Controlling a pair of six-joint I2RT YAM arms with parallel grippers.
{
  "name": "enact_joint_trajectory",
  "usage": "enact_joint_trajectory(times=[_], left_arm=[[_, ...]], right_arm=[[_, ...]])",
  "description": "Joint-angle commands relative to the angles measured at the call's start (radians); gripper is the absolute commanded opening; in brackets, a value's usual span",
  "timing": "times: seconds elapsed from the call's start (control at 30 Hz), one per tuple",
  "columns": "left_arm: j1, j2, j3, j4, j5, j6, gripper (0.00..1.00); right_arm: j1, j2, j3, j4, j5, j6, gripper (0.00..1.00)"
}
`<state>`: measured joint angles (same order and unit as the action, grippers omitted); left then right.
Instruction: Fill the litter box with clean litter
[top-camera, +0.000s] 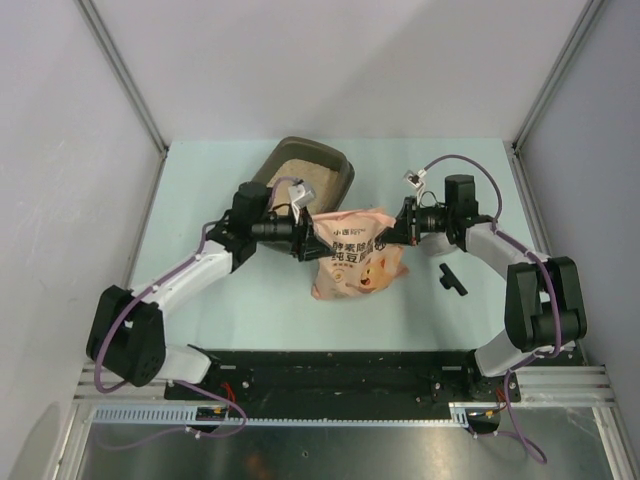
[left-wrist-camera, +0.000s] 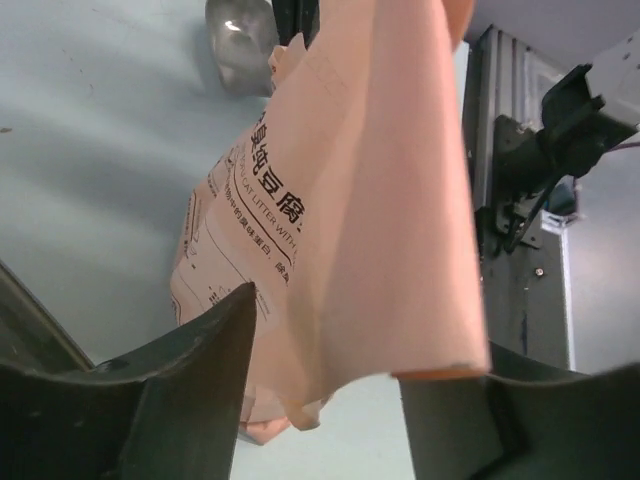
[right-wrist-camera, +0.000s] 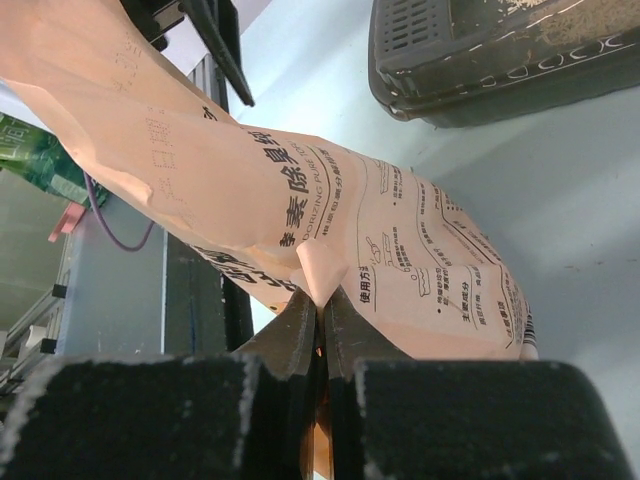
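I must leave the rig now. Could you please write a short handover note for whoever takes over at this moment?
Left pincer: open, jaws either side of one edge of the bag, not pinching it.
Right pincer: shut on the opposite corner of the bag.
Litter box: at the far side of the table, behind the bag; pale litter already lies in it.
Left to do: probably close the left pincer, then tip the bag over the box if more is needed.

Table (top-camera: 250, 310) with litter box (top-camera: 345, 170), scoop (top-camera: 452, 277)
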<state>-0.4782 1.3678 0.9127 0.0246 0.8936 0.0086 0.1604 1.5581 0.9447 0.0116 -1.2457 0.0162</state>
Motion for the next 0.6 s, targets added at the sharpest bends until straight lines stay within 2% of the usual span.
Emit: enact_joint_trajectory(times=[0.0, 0.03, 0.07, 0.1, 0.13, 0.37, 0.57], left_arm=[[0.026, 0.013, -0.004, 0.127, 0.093, -0.231, 0.53], [0.030, 0.014, -0.014, 0.144, 0.114, -0.249, 0.41], [0.038, 0.017, -0.024, 0.152, 0.122, -0.268, 0.34], [0.042, 0.020, -0.044, 0.156, 0.128, -0.301, 0.23], [0.049, 0.020, -0.052, 0.159, 0.131, -0.318, 0.00], [0.165, 0.011, -0.107, 0.150, 0.148, -0.484, 0.00], [0.204, 0.050, -0.048, 0.084, 0.153, -0.502, 0.00]], right_arm=[[-0.007, -0.052, 0.042, 0.027, -0.093, 0.033, 0.00], [-0.002, -0.052, 0.040, 0.031, -0.100, 0.037, 0.00], [-0.004, -0.050, 0.040, 0.045, -0.118, 0.048, 0.00], [-0.002, -0.049, 0.039, 0.057, -0.126, 0.068, 0.00], [-0.001, -0.049, 0.037, 0.070, -0.135, 0.099, 0.00], [-0.033, -0.024, 0.039, 0.079, -0.231, 0.183, 0.00], [-0.044, 0.019, 0.039, 0.041, -0.305, 0.220, 0.00]])
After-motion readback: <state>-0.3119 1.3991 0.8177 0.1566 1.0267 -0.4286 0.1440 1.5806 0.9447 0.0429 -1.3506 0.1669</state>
